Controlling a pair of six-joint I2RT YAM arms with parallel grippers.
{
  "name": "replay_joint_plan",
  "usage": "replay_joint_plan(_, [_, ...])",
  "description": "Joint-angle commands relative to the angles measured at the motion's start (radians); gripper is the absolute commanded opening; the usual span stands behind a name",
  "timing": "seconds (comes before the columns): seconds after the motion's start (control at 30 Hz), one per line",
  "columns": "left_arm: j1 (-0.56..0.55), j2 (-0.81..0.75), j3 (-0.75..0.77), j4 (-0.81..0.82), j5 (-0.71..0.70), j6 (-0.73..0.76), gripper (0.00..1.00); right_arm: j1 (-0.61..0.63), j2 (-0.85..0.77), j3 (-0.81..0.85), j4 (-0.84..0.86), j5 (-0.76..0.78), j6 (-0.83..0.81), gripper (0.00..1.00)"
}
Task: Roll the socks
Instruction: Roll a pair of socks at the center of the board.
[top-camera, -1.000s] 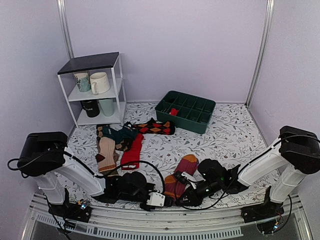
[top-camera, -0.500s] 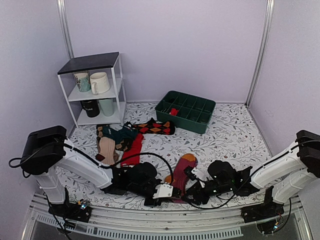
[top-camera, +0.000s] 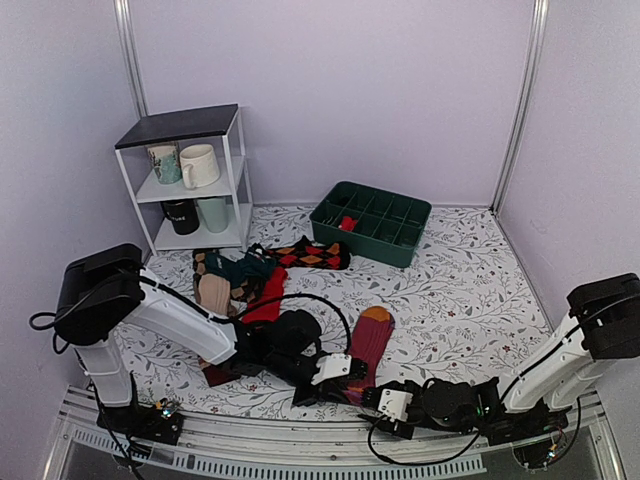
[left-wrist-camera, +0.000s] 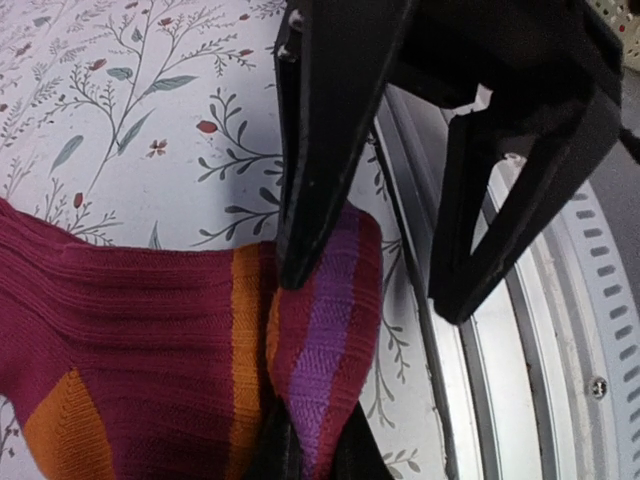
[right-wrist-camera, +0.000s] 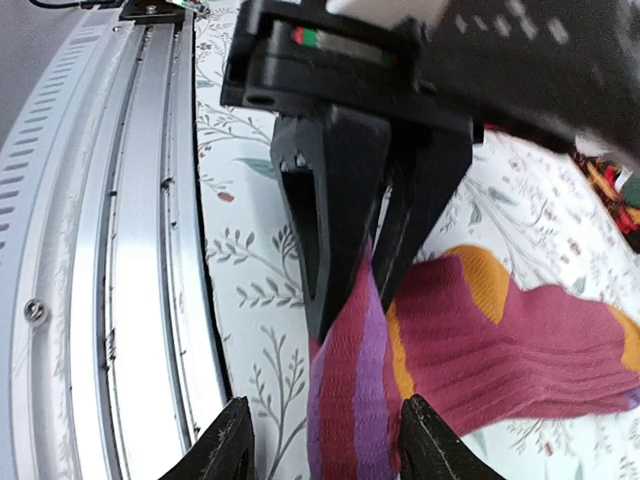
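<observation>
Socks lie in two places on the flowered table (top-camera: 470, 280). One maroon sock (top-camera: 370, 340) stretches flat at the middle of the near edge, its orange toe (top-camera: 377, 315) pointing toward the far edge. Its purple-and-orange striped cuff (left-wrist-camera: 330, 300) is bunched up right beside the metal rail (right-wrist-camera: 130, 250).

Both arms reach low over that cuff. The left gripper (left-wrist-camera: 372, 297) has its jaws nearly shut on the cloth.

The right gripper (right-wrist-camera: 325, 415) comes in from the opposite direction with the cuff between its fingers (right-wrist-camera: 425, 435). A strip of table shows on one side, and they do not grip the cloth.

The other socks sit in a loose heap (top-camera: 240, 275) toward the far left corner. Among them are a black-red argyle sock (top-camera: 310, 255) and a plain red sock (top-camera: 268, 292).

Behind the heap stands a white shelf unit (top-camera: 180, 127) holding mugs (top-camera: 198, 165). A green divided tray (top-camera: 362, 249) sits near the middle of the far edge, with something small and red (top-camera: 347, 222) in one compartment.
</observation>
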Motion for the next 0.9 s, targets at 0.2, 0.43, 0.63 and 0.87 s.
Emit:
replay_joint_plan(0.2, [0.003, 0.089, -0.037, -0.223, 0.032, -0.031, 0.0, 0.031, 0.03, 0.044, -0.041, 0.123, -0.072, 0.48])
replay_joint_plan(0.43, [0.006, 0.095, -0.041, -0.214, 0.035, -0.031, 0.0, 0.029, 0.053, 0.066, -0.14, 0.117, 0.021, 0.26])
replay_joint_plan(0.63, [0.006, 0.095, -0.039, -0.21, 0.029, -0.026, 0.0, 0.006, 0.096, 0.114, -0.231, 0.103, 0.092, 0.03])
replay_joint_plan(0.87, [0.005, -0.045, -0.106, -0.068, -0.132, -0.035, 0.27, -0.067, 0.01, 0.083, -0.281, -0.037, 0.214, 0.0])
